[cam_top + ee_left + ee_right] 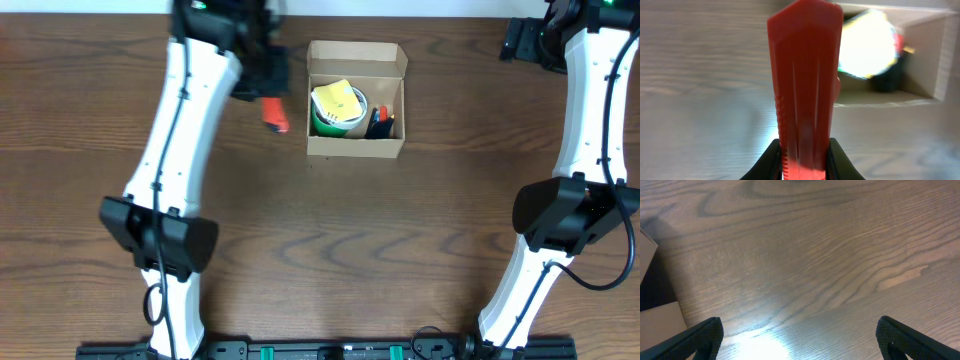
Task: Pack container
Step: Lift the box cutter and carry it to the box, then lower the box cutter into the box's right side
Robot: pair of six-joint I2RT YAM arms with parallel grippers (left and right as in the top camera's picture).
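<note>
left fingers (766, 164): closed on a flat red plastic piece (805, 75), pinched at its lower end from both sides; the piece points up and away from the wrist camera
right fingers (700, 337): spread wide, nothing between them, only bare table (830, 255) below
red plastic piece, what it is: long, ribbed along one edge, angled tip; maybe a cutter, can't tell for sure
red plastic piece, where: in the overhead view it (275, 113) hangs just left of the container, outside its left wall, not over the opening
container (356, 146): tan cardboard box at top centre of the table, upright, flap lid open and folded back on the far side
container contents: yellow pad (338, 98) on top of a green roll (330, 125) in the left half, dark small items (380, 122) with a bit of red in the right half; exact items too small to name
container from left wrist: inner wall (935, 50) visible up and to the right of the red tip; the contents are blown out and blurred
right arm: parked at the top right of the table, well apart from the container, not involved
step in hand (judgement): carrying the red plastic piece to the container; most items look packed, this one not yet in, lid not yet closed
next move calls for (judgement): shift the left arm to the right until the tip clears the left wall, find a gap beside the pad and roll, lower, then let go
watch for (judgement): box is crowded, so a long piece may catch on the wall or sit proud and block the flap
</note>
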